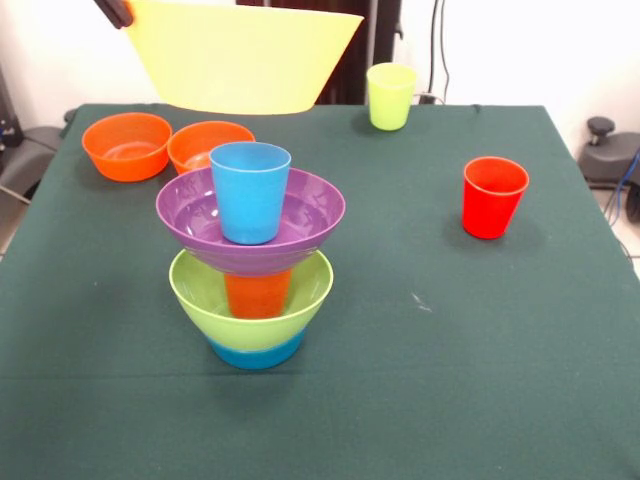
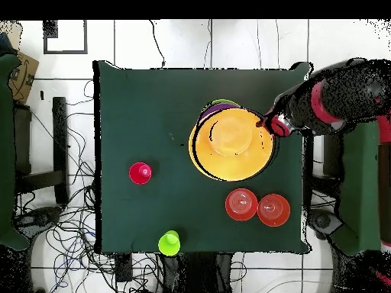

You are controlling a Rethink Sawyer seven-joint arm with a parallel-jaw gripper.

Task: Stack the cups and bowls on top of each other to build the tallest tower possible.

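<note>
The tower stands mid-table: a small blue bowl (image 1: 256, 353) lowest, then the lime green bowl (image 1: 200, 290), an orange cup (image 1: 257, 295) inside it, the purple bowl (image 1: 315, 215) on that, and a light blue cup (image 1: 250, 190) upright in the purple bowl. My gripper (image 1: 117, 11) is shut on the rim of the large yellow bowl (image 1: 240, 60) and holds it high in the air. In the overhead view the gripper (image 2: 268, 124) holds the yellow bowl (image 2: 229, 143) over the tower, and only the edges of the purple and lime green bowls show.
Two small orange bowls (image 1: 127, 146) (image 1: 205, 145) sit side by side behind the tower. A yellow-green cup (image 1: 390, 95) stands at the far edge of the green table (image 1: 450, 350). A red cup (image 1: 493, 196) stands alone to the right.
</note>
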